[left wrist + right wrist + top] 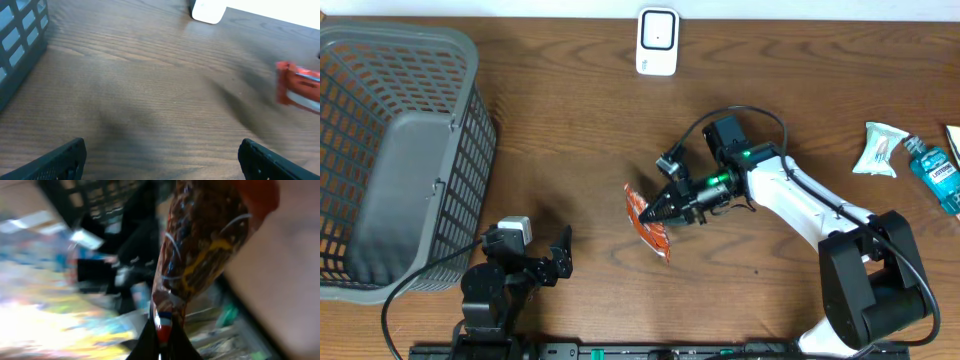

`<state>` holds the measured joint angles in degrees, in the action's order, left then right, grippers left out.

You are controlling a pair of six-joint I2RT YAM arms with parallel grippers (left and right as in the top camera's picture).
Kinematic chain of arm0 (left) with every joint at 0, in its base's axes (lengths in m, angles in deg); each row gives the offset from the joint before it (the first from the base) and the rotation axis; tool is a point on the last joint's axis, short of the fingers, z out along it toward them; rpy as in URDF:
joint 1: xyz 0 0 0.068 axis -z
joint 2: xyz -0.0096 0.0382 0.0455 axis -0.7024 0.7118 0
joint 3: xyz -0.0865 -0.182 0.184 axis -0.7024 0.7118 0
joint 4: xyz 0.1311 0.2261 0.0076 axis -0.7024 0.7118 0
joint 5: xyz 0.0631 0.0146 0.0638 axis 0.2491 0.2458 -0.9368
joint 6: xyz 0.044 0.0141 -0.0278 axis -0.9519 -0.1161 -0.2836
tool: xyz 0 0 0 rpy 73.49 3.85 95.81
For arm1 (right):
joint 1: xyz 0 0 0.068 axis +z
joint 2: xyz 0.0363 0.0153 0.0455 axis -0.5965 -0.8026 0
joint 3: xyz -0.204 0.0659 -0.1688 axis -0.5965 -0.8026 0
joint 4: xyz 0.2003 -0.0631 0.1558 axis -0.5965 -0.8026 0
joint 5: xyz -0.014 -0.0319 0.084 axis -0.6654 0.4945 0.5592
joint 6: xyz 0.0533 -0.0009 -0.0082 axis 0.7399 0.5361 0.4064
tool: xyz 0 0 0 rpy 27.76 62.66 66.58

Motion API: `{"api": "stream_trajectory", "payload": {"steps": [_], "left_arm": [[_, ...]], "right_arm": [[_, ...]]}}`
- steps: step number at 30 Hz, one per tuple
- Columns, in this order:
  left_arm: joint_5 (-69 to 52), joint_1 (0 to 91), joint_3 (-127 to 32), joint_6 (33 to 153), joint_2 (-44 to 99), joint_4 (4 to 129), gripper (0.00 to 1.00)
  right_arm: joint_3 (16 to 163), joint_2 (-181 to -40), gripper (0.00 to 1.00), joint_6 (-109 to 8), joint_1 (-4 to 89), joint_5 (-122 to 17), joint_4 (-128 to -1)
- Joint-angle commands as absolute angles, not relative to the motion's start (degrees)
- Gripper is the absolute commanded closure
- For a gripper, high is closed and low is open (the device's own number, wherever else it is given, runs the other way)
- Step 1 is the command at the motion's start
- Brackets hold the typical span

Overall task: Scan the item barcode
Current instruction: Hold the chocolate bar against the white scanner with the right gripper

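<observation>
Overhead view, item: a red-orange snack packet (658, 240) sits near the middle of the table (570, 130), a little to the right, and is held in the right gripper's jaws.
Item, close up: the right wrist view shows the packet (200, 245) running away from the fingers, with a crinkled dark-and-orange print. The view is blurred and no barcode can be made out.
Item, from the left wrist: the packet (297, 92) shows as a red shape at the right edge. It seems to be held clear of the wood, though that is not certain.
Right gripper (648, 213): its jaws are clamped together on the middle of the packet.
Scanner (657, 42): a small white unit at the far edge of the table, straight beyond the packet and well apart from it.
Left gripper (161, 147): its jaws are spread wide with nothing between them. It is parked at the near-left, beside the basket (470, 110).
Other items: a wipes pack (878, 148) and a blue mouthwash bottle (935, 172) lie at the far right, untouched.
Step in hand: probably the carry, since the packet is gripped but not yet at the scanner.
Next move: take the packet toward the far edge and turn it so the barcode side faces the scanner window. Which face carries the code cannot be told, so some rotating may be needed.
Risk: the thin foil could flop or slip in a middle grip.
</observation>
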<state>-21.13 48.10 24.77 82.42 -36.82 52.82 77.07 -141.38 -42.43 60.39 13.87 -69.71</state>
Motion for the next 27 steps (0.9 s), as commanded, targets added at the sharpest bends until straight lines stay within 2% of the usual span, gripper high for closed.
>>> {"api": "stream_trajectory", "payload": {"steps": [1, 9, 13, 18, 21, 27], "left_arm": [[-20.87, 48.28, 25.17, 82.48, -37.08, 53.52, 0.04], [-20.87, 48.28, 25.17, 82.46, -37.08, 53.52, 0.03], [-20.87, 48.28, 25.17, 82.48, -37.08, 53.52, 0.03], [-20.87, 48.28, 25.17, 82.48, -37.08, 53.52, 0.03], [-20.87, 48.3, 25.17, 82.46, -37.08, 53.52, 0.04], [-20.87, 48.3, 25.14, 82.48, -37.08, 53.52, 0.03]], "right_arm": [[77.24, -141.62, 0.99, -39.24, 59.84, -2.85, -65.82], [77.48, -141.62, 0.99, -38.89, 60.28, -18.93, -55.52], [80.61, -141.62, 0.98, -38.65, 60.34, -28.2, -55.17], [86.84, -141.64, 0.98, -26.87, 60.34, -52.48, -61.77], [89.2, -141.66, 0.98, -21.67, 60.34, -63.11, -60.92], [94.99, -145.88, 0.98, -21.29, 60.28, -69.27, -52.42]]}}
